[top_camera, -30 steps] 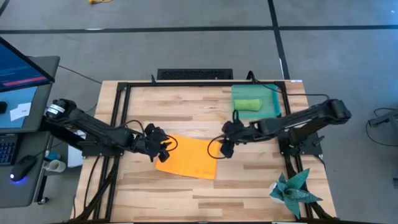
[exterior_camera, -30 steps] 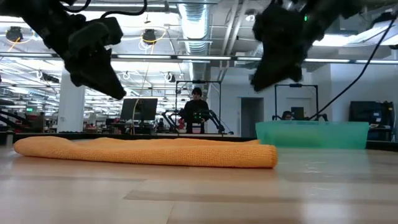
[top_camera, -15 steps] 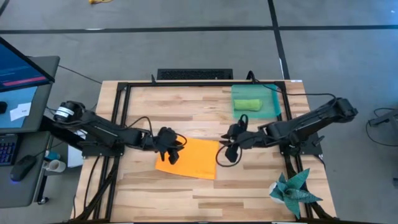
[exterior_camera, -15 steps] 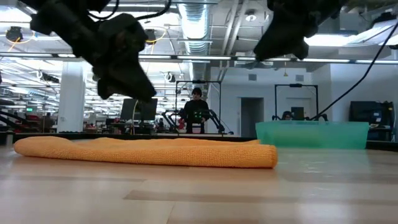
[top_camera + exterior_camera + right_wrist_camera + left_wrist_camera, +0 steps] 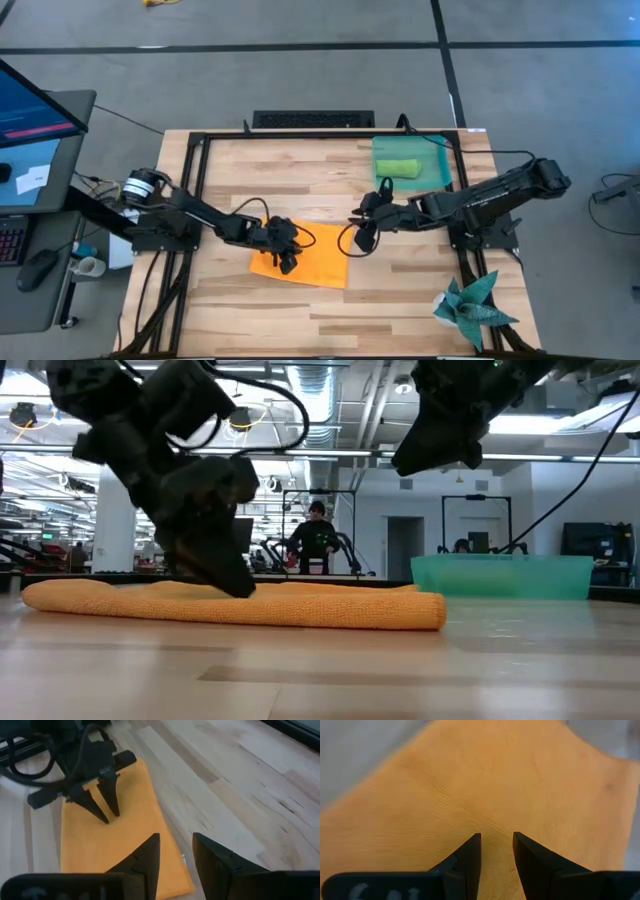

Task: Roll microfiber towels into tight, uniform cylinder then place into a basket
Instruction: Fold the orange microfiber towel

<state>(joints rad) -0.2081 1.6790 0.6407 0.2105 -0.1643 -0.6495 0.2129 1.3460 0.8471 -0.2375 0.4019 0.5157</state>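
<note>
One risk I see: my left gripper (image 5: 287, 262), parted and empty, could bunch the orange towel (image 5: 318, 258) unevenly.

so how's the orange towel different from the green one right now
The orange towel lies spread flat on the bare table; the green towel is already rolled into a short cylinder. The orange towel sits out on the wood, while the green towel rests inside the basket. The left gripper is down on the orange towel, fingers apart; no gripper is at the green towel. Both are bright soft cloths.
</note>
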